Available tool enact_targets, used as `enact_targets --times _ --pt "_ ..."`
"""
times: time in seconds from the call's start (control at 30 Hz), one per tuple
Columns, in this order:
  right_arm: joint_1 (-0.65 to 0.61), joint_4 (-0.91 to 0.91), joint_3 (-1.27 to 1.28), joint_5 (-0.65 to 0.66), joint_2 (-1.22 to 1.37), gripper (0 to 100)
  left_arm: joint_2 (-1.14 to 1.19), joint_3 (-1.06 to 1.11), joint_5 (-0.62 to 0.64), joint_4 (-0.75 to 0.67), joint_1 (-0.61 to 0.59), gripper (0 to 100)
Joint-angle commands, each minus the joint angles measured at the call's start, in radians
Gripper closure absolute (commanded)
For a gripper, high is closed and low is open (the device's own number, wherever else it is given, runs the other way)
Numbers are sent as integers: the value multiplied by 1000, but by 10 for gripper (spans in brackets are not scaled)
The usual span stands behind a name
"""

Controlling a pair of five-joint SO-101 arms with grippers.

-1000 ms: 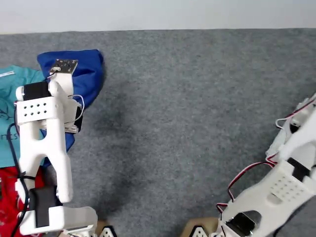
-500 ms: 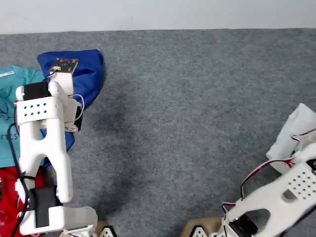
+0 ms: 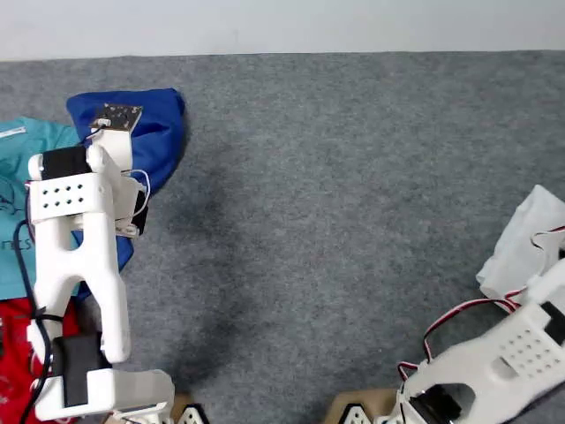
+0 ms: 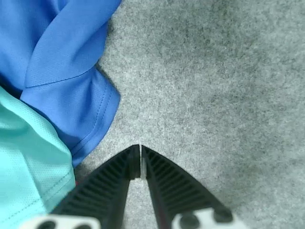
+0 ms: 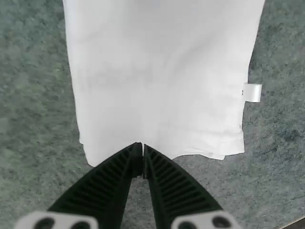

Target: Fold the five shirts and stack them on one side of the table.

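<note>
- Far left edge: red shirt [image 3: 12, 358] nearest, teal shirt [image 3: 19, 212] behind it, both partly out of view.
- Blue shirt [image 3: 161, 119] is bunched at the far left, touching the teal one. It looks thin and floppy, probably slick sportswear, so I'd grab a hem or sleeve edge rather than the bulk.
- Left gripper [image 4: 141, 161] has its jaws pressed together on nothing, over bare table [image 3: 335, 221] just beside the blue sleeve.
- White shirt [image 3: 527, 237] lies flat at the right edge, well apart from the others. It's soft and light and will drag and wrinkle on the felt, so take a corner of the hem.
- Right gripper [image 5: 143, 151] is closed with its tips right at the white hem. Can't tell if any fabric is pinched.
</note>
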Motion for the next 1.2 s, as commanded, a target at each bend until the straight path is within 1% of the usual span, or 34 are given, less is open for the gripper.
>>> enact_targets --times 0.0,0.13,0.27,0.43,0.5,0.63,0.8,0.97,1.07,1.17 --pt "42 -18 -3 26 13 987 -38 -31 -8 -11 9 988" --pt "139 -79 -3 52 147 987 -44 -31 -8 -9 9 988" --pt "220 -76 -8 106 266 987 -44 -31 -8 -8 9 988" --pt "294 -22 -25 133 263 987 -44 -31 -8 -8 9 988" --pt "298 25 -55 144 232 987 -43 -31 -8 -8 9 988" --pt "286 35 -89 138 119 987 -40 -31 -8 -8 9 988" --pt "202 31 -86 137 53 987 -40 -31 -8 -8 9 988" --pt "148 -45 -86 135 143 987 -44 -31 -9 -8 9 988" --pt "156 -94 -89 137 236 987 -44 -31 -11 -8 9 988" --pt "194 -110 -92 138 309 987 -38 -31 -11 -9 9 988"
